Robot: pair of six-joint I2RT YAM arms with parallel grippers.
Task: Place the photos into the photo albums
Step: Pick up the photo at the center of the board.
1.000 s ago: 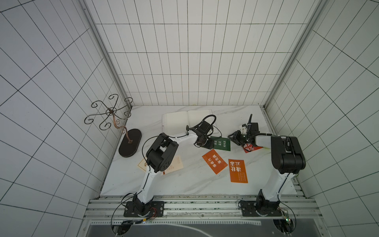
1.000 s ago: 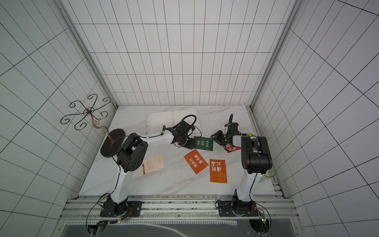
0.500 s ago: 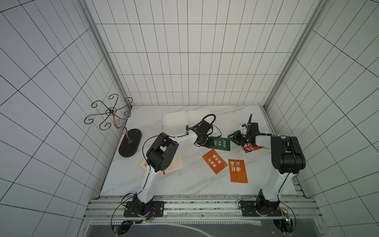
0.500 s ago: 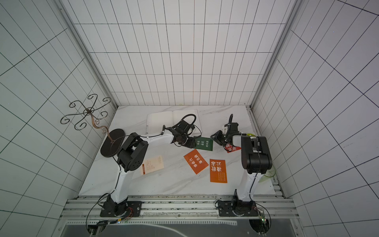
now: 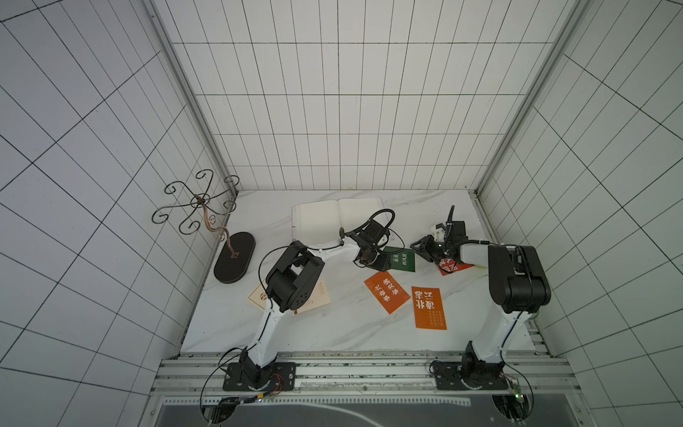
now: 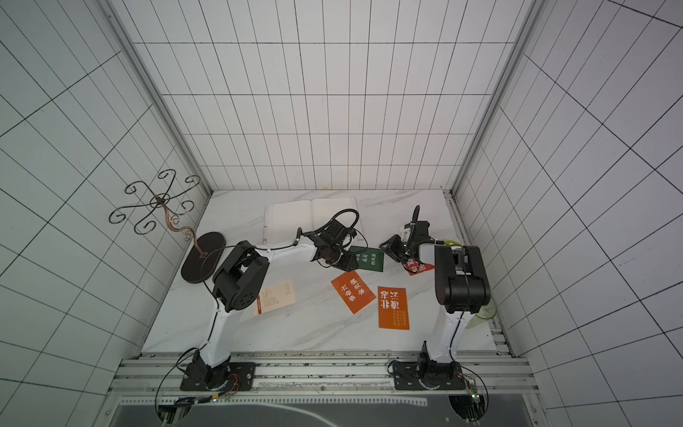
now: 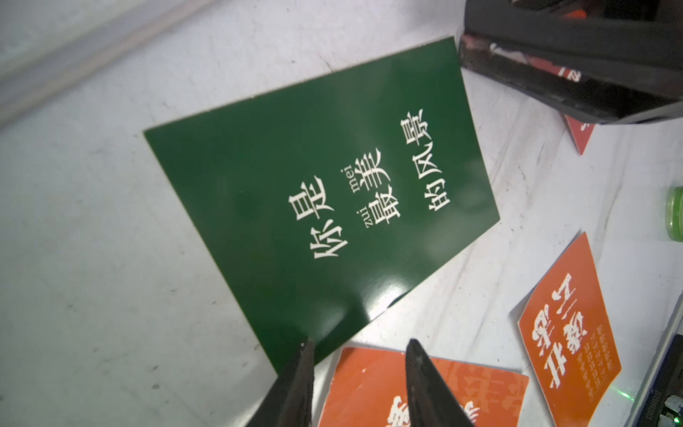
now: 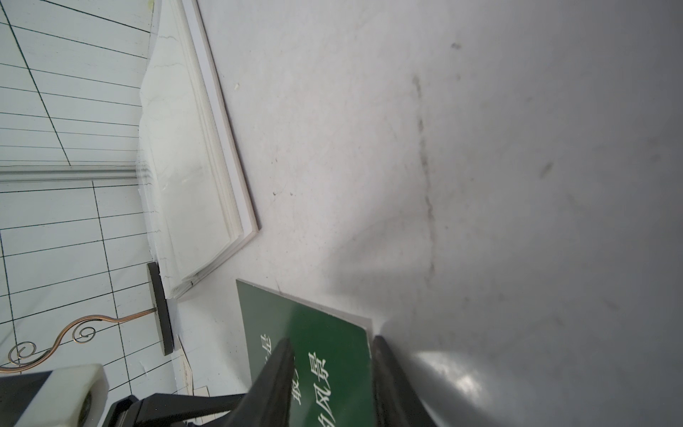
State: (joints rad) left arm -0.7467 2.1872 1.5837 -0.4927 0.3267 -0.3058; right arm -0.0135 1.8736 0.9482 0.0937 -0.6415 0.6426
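The photo album (image 5: pixel 332 218) lies open at the back of the table, showing blank cream pages; its edge (image 8: pixel 207 155) also shows in the right wrist view. A dark green photo (image 5: pixel 402 258) (image 7: pixel 321 192) lies flat between the two grippers. My left gripper (image 5: pixel 374 259) (image 7: pixel 360 347) is open, one fingertip (image 7: pixel 306 349) over the green photo's corner and the other over an orange photo (image 7: pixel 369 384). My right gripper (image 5: pixel 420 249) (image 8: pixel 332 342) is open over the opposite corner of the green photo (image 8: pixel 325 332). A red photo (image 5: pixel 454 267) lies partly under the right arm. Two orange photos (image 5: pixel 387 295) (image 5: pixel 428 307) lie nearer the front.
Cream photos (image 5: pixel 319 295) lie partly under the left arm's elbow. A scrolled metal stand (image 5: pixel 201 207) on a dark oval base (image 5: pixel 234 257) is at the back left. A green translucent object (image 6: pixel 487 314) sits by the right wall. Tiled walls close three sides.
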